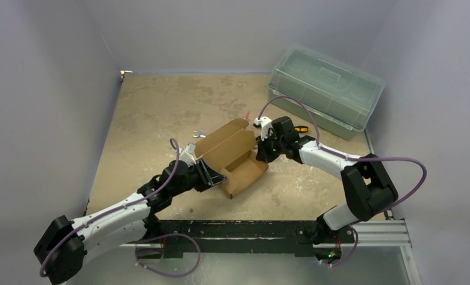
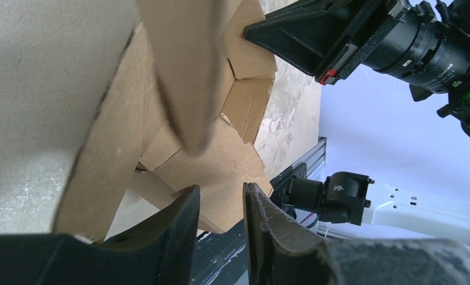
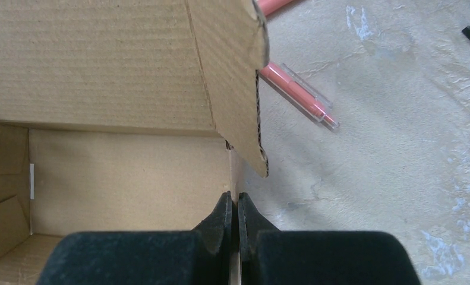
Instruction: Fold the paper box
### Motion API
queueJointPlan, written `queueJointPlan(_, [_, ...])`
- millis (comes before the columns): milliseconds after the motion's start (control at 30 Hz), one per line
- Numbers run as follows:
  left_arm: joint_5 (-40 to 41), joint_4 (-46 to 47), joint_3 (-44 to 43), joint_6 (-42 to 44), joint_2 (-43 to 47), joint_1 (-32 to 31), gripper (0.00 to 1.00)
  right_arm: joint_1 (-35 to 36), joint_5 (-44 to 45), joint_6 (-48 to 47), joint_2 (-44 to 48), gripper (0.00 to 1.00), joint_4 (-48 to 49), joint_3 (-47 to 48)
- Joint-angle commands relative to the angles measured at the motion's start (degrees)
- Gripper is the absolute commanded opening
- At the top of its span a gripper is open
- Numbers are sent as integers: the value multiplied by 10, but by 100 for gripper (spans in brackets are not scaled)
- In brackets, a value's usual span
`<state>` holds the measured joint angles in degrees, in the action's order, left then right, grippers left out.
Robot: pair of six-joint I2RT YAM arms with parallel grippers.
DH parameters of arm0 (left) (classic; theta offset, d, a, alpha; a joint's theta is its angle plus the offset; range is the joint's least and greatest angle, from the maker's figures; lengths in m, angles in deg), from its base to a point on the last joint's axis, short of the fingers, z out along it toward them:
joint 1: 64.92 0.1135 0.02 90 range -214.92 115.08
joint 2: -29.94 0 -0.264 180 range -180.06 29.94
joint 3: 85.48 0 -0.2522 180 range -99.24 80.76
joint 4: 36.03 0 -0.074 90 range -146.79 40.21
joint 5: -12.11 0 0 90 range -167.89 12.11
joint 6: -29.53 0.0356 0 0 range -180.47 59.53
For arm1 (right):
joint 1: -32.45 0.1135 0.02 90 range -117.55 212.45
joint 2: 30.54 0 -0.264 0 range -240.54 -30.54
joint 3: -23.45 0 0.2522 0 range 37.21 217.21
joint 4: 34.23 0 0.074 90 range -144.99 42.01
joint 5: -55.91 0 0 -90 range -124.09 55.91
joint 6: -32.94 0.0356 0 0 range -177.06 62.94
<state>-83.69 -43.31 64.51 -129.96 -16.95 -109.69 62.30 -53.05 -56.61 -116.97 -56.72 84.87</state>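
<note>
- Jaws of the left claw [image 2: 221, 219] stand slightly apart just beside the box [image 1: 232, 157], with nothing visibly clamped.
- That box sits on the middle of the table [image 1: 155, 107], half raised, with its flaps loose.
- Right claw [image 3: 233, 208] pinches one side wall.
- Walls seem to be going up; next, the left claw likely needs to grip a flap.

Paper box [image 1: 232, 157] centre; bin [image 1: 324, 89] behind, right; pen [image 3: 297, 92] beside box.

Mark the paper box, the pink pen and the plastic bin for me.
paper box [image 1: 225, 147]: top external view, on its raised brown flap.
pink pen [image 3: 293, 90]: right wrist view, middle of the barrel.
plastic bin [image 1: 324, 89]: top external view, on its lid.
</note>
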Motion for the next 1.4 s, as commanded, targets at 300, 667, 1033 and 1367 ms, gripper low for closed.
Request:
queueJointPlan(300, [7,-39,-54,5,-58,-1,33,6,16,-1,4,0,11,26])
queueJointPlan(667, [56,-190,-142,12,-133,-4,35,13,30,-1,33,0,38,14])
queueJointPlan(1033, [56,-245,-217,60,-160,-6,38,15,47,-1,69,0,57,6])
queueJointPlan(1367, [52,-324,-254,73,-177,-6,40,19,55,-1,78,0,59,6])
